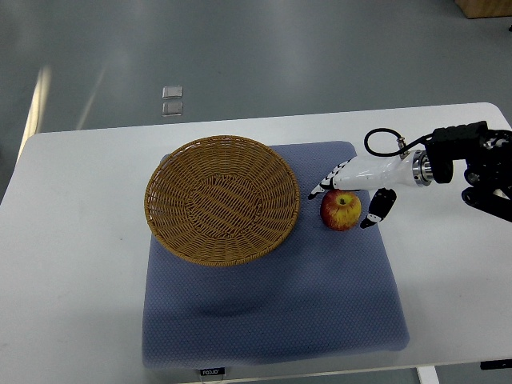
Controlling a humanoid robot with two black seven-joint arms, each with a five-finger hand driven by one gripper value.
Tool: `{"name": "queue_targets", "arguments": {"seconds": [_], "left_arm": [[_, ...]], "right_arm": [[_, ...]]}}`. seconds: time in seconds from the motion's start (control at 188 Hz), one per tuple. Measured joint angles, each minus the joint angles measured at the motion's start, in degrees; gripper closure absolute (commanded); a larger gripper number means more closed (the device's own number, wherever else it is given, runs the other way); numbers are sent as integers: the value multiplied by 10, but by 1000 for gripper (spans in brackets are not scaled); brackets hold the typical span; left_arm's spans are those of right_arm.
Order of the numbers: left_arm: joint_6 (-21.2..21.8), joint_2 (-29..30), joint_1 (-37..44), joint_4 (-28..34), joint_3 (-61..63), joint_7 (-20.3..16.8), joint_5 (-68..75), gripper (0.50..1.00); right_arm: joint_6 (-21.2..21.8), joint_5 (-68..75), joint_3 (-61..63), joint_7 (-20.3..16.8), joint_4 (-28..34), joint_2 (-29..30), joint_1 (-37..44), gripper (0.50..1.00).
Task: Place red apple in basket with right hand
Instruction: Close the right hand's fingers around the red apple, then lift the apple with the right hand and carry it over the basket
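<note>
Closest to me is the near edge of the blue mat (272, 304), with a small label at its front hem, lying flat on the white desk (72, 264). The mat covers the middle of the desk and carries everything I am working with.

On its left far part sits the wicker basket (160, 200), round, shallow and upright, with nothing inside it. Its rim reaches slightly past the mat's far left corner.

The red apple (342, 210) rests on the mat just to the right of the basket, close to the rim but apart from it, stem dimple facing up.

My right robot hand (352, 192) comes in from the right edge and is over the apple. The fingers (326, 182) stretch along the apple's far side toward the basket, and the thumb (378, 208) curves down at its right side. The robot hand is spread around the fruit, not closed on it; the apple still lies on the mat.

Beyond the desk, two small pale squares (172, 99) lie on the grey floor (280, 56).
</note>
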Motion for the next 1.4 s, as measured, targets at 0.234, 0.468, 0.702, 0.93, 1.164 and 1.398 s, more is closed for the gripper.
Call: {"name": "queue_targets", "arguments": {"seconds": [0.234,0.468,0.702,0.93,1.164,1.398], "left_arm": [[0,0,0,0,0,0,0,500],[1,0,0,0,0,0,0,500],[0,0,0,0,0,0,0,500],[0,0,0,0,0,0,0,500],[0,0,0,0,0,0,0,500],[0,0,0,0,0,0,0,500]], "right_arm": [[-8,-5,0,0,-9,2,-6,585],[-13,-7,0,0,-15,2,-11,587],[-19,-7,0,-1,-15,7,-16,587],[-20,-7,-1,0,-15,16,-17,624],[-20,-17,-1,0,-16,17,-18,746],[-20,-22,-1,0,-18,17,-19,861]]}}
